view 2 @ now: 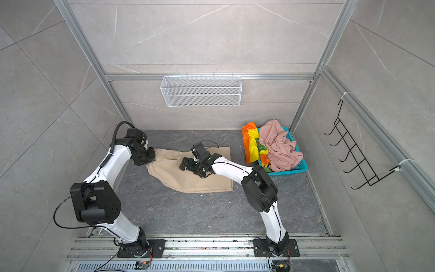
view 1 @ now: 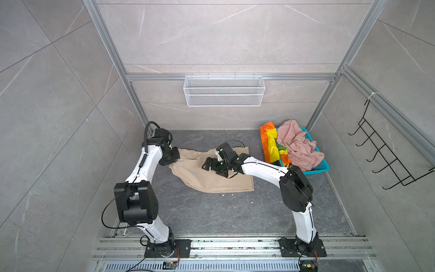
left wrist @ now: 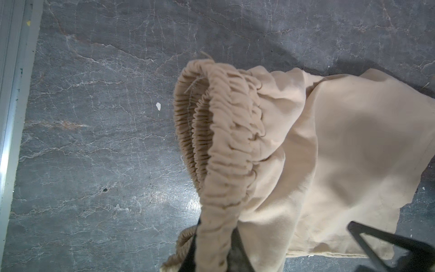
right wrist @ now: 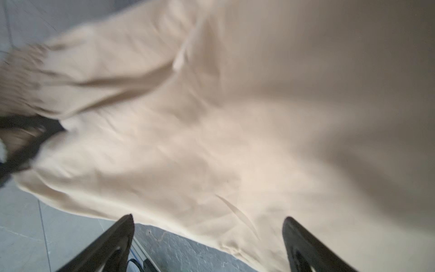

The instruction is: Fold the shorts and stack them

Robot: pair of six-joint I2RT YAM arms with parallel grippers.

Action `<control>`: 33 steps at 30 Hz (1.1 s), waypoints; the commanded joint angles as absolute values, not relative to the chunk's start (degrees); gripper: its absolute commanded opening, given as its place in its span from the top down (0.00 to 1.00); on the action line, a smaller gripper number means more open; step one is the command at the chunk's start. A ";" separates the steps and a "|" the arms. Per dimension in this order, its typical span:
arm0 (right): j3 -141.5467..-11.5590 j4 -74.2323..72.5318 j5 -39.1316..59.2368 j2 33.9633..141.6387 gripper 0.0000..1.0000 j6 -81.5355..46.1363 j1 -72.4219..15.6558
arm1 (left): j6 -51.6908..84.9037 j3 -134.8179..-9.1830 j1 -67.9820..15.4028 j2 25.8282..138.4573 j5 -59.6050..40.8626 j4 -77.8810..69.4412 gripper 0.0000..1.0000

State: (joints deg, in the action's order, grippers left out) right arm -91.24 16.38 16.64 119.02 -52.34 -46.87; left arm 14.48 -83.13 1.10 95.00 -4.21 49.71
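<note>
Beige shorts (view 1: pixel 209 181) — waistband (left wrist: pixel 226 146) in left jaws

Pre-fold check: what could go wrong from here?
1. The left end effector is shut on the bunched waistband of the beige shorts alone; a pull could drag them crumpled.
2. The right end effector is open over mid-cloth, gripping nothing; closing there may bunch the fabric.

Robot lab test cell: aluminium frame (view 1: pixel 230 77), stone-look wall panels (view 1: pixel 223 35), slotted base rails (view 1: pixel 235 245).
</note>
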 commanded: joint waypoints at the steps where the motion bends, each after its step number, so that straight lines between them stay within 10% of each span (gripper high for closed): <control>1: -88.00 10.48 15.31 117.20 0.01 -56.01 -50.53 | 14.94 -82.92 0.88 91.95 -4.63 48.42 1.00; 33: -88.25 11.68 13.66 120.34 0.01 -54.85 -53.03 | 14.21 -82.94 0.97 91.71 -1.36 48.43 1.00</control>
State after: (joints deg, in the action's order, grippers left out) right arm -87.99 10.57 13.04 117.47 -55.29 -52.40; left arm 14.50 -81.89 0.99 94.32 -2.57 48.99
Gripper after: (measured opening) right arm 0.994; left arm 0.062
